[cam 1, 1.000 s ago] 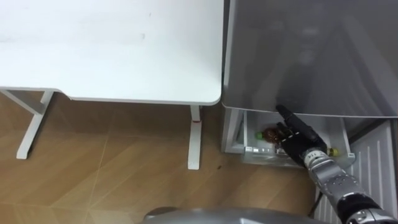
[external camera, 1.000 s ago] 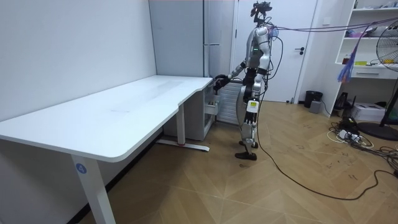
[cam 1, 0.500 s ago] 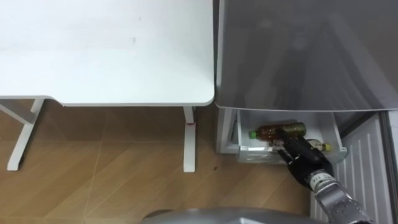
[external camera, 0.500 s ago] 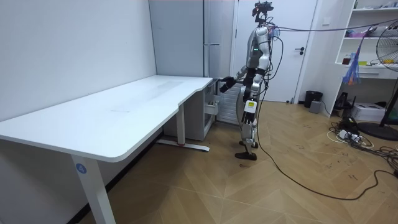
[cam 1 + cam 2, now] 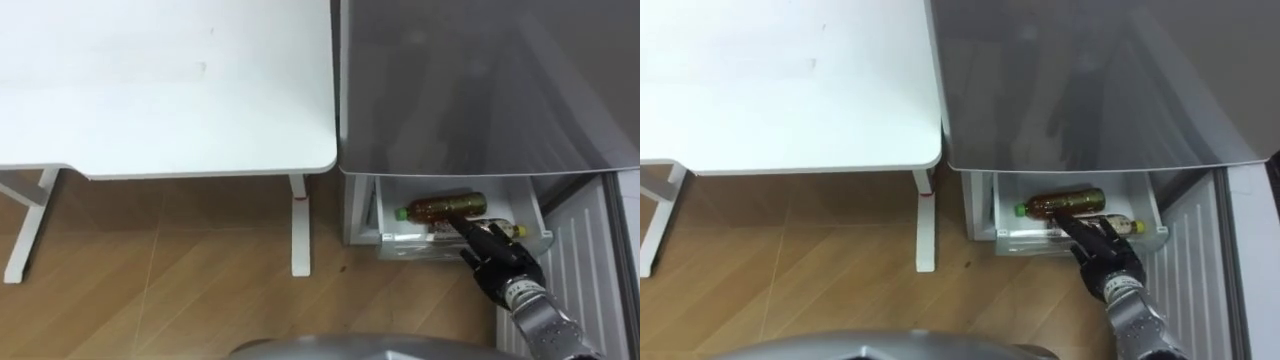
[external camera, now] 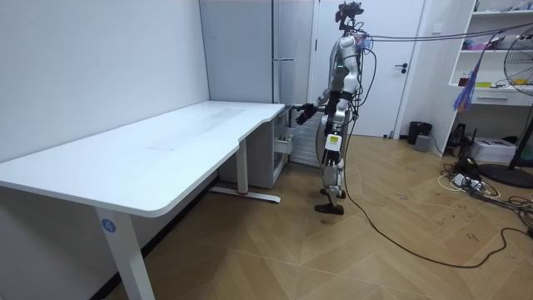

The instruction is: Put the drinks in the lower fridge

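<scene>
Right robot hand [image 5: 498, 265] hung over the front edge of the open drawer [image 5: 405, 243] at the bottom of the fridge [image 5: 480, 80]. Its fingers were loosely extended and pointed up-left toward the drinks, holding nothing. A brown bottle [image 5: 446, 208] with a green cap lay on its side in the drawer, cap toward the robot's left, just beyond the fingertips. One finger overlapped the near edge of the bottle's middle in the eye views; couldn't tell whether it touched. A second bottle [image 5: 1115, 221] with a yellow cap lay alongside the first on the near side, partly hidden by the hand. Both drinks sat inside the drawer, under the grey fridge body. The fridge door [image 5: 585, 270] stood open at the right, ribbed inner side showing. The white surface [image 5: 170, 80] sat just beside the fridge on the left. In the room view the robot stood upright at the fridge by the end of the surface, right arm reached forward toward the drawer.
</scene>
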Robot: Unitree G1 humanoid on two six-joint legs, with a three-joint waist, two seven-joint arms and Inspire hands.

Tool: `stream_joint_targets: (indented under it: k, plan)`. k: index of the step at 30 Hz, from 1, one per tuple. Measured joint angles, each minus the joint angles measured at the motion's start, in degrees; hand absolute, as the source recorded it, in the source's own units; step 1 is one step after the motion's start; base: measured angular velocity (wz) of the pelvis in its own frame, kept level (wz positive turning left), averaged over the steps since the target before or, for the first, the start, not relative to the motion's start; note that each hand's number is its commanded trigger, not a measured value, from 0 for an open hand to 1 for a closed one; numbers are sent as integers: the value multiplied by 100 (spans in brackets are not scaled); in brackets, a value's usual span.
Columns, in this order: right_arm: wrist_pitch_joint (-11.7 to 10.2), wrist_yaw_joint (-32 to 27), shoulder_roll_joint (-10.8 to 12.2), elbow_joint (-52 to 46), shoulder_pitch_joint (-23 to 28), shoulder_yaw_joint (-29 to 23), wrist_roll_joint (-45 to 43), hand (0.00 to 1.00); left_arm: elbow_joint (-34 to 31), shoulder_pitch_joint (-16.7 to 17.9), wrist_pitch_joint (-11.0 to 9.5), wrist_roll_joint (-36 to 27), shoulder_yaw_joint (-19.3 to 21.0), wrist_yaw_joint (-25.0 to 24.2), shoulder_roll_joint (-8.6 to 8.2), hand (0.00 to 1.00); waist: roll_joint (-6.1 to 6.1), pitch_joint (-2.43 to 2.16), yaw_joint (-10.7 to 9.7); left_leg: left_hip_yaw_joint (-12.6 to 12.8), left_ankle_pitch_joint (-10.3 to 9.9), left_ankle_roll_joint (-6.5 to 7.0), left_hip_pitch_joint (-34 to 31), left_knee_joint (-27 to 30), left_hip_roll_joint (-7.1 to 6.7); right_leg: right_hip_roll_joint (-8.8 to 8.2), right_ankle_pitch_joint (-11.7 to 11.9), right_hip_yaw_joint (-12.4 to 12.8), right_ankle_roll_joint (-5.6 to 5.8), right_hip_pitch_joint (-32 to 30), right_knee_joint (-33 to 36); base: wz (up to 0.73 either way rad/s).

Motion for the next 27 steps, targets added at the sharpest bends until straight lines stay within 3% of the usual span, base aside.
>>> stream_joint_targets:
  k: [6,12,16,19,21,24,26,27]
  plan:
    - [-26,-109,18,186,28,-1,935,0,2,3,-6,26,-3,9,-5,0,41,30,14,0,-1,1,-34,1,-1,-3,0,-15,0,-36,-4,0]
    - [-128,49,102,616,-53,-263,1937,0,74,-63,-168,-2,-27,2,-5,0,113,-11,6,-13,1,3,-375,121,0,-15,3,-55,-4,-387,120,0]
    - [-173,156,103,1091,-376,-290,2298,0,321,-302,-221,-49,-73,13,1,0,209,9,22,-19,4,7,-754,290,6,-32,-1,-66,-13,-759,328,0]
    - [-167,306,100,1738,-999,-386,2297,0,614,-745,-272,-70,-205,48,56,0,255,51,43,-21,20,28,-1248,526,28,-47,-13,-72,-33,-1328,709,-2]
    - [-168,444,103,2139,-1516,-385,2417,0,745,-1153,-393,-207,-387,53,145,0,268,153,147,-11,20,28,-1771,875,54,-70,-31,-99,-63,-1866,1077,-2]
    - [-124,484,98,2384,-2079,-538,2516,0,958,-1721,-519,-261,-566,99,243,0,196,238,216,-6,3,32,-2832,1679,82,-149,-111,-189,-132,-2899,1912,6]
    - [-96,482,6,2547,-2342,-625,2575,0,950,-1875,-548,-269,-708,172,301,0,147,244,258,15,-91,82,-3400,2137,70,-238,-265,-211,-148,-3536,2517,9]
    - [-92,473,-92,2557,-2429,-625,2604,0,949,-1957,-559,-358,-728,220,331,0,132,249,329,9,-239,100,-3819,2514,68,-268,-463,-202,-169,-3927,2867,3]
